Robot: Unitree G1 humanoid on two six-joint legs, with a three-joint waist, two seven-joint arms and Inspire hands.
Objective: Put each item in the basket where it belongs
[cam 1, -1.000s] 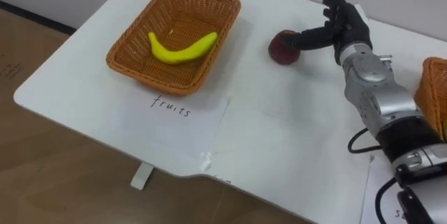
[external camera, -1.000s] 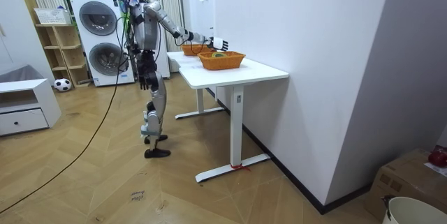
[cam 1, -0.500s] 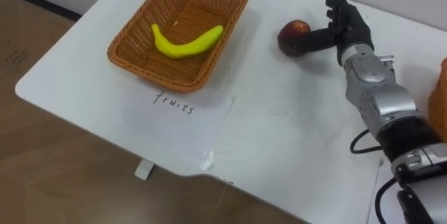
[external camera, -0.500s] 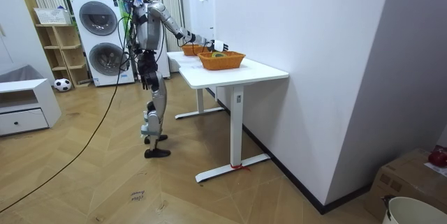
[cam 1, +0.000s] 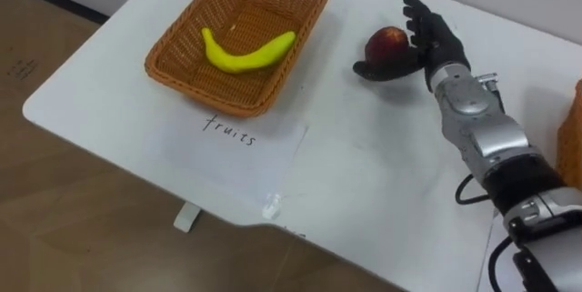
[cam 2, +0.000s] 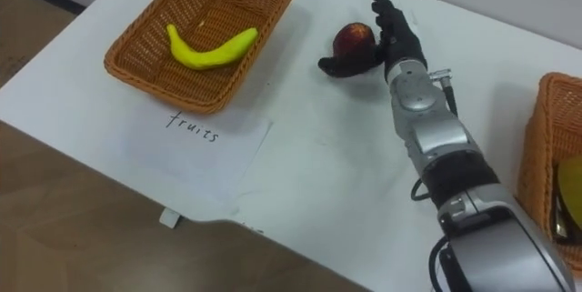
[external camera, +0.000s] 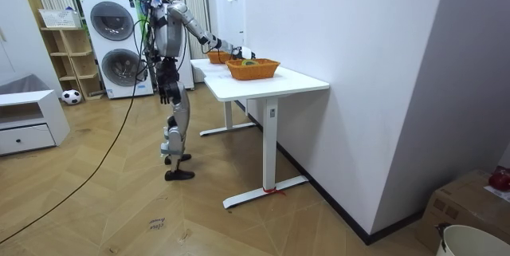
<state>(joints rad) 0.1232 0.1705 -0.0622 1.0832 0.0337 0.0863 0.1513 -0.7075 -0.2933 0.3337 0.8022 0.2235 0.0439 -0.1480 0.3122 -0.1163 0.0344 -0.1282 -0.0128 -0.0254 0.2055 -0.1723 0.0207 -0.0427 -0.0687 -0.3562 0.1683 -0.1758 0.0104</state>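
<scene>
A red apple (cam 1: pixel 386 42) sits on the white table (cam 1: pixel 364 174), to the right of the wicker fruit basket (cam 1: pixel 177 55). My right hand (cam 1: pixel 436 45) is at the apple. Its thumb curls round the apple's near side, and its fingers (cam 1: pixel 420 17) rise behind it. A yellow banana (cam 1: pixel 245 53) lies inside the fruit basket. In the room view I stand at the table's long front side with my right arm stretched over it. My left hand (external camera: pixel 164 92) hangs by my hip.
A paper sheet with a handwritten label (cam 1: pixel 232 142) lies in front of the fruit basket. A second wicker basket (cam 2: pixel 536 146) stands at the table's right edge with a yellowish item (cam 2: pixel 568 183) inside. The table's front edge (cam 1: pixel 136 151) runs close to the paper.
My right hand has moved left to the apple, and its thumb has come round the apple's near side. The view has shifted slightly.
</scene>
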